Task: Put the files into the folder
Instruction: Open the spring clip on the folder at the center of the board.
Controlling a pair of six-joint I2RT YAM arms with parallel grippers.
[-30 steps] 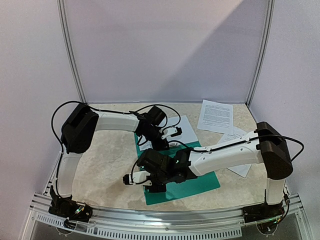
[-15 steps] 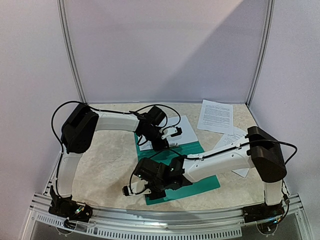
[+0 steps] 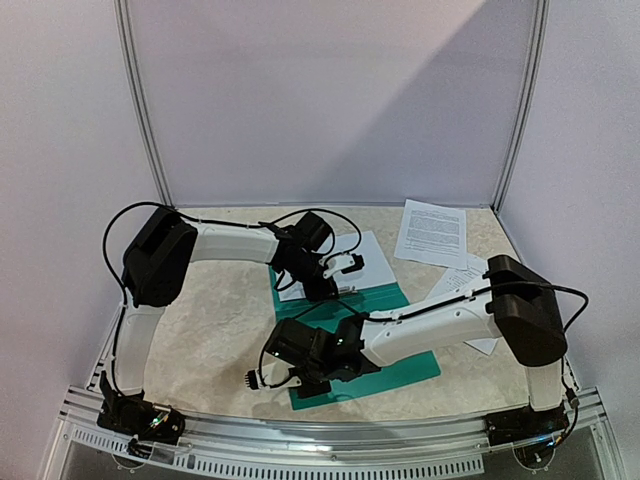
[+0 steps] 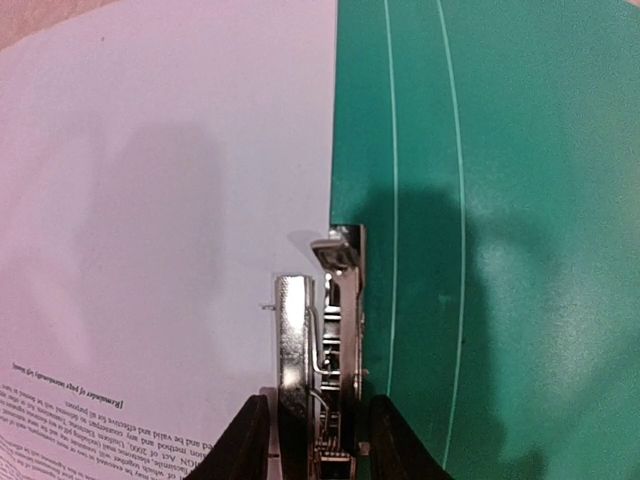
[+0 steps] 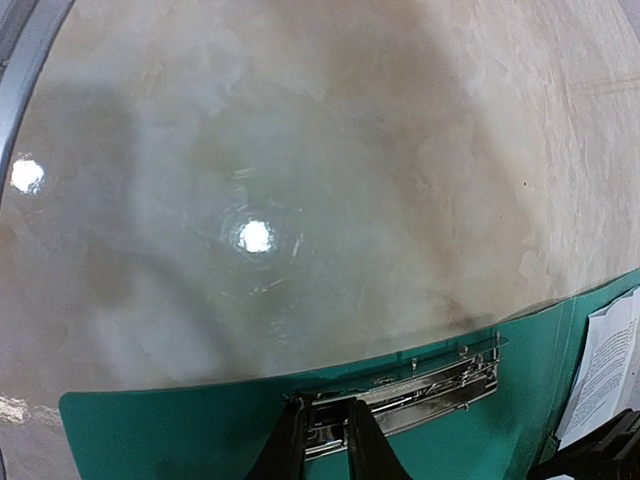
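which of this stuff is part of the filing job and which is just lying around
Part of the job: teal folder; far metal clip; near metal clip; printed sheet at the far clip; printed sheet at the back right; loose sheets at the right.
Just there: marbled tabletop; metal frame post.

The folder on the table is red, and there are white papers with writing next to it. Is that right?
Not quite. The folder is green, not red, as the top external view shows. The white papers with writing do lie next to it on the table.
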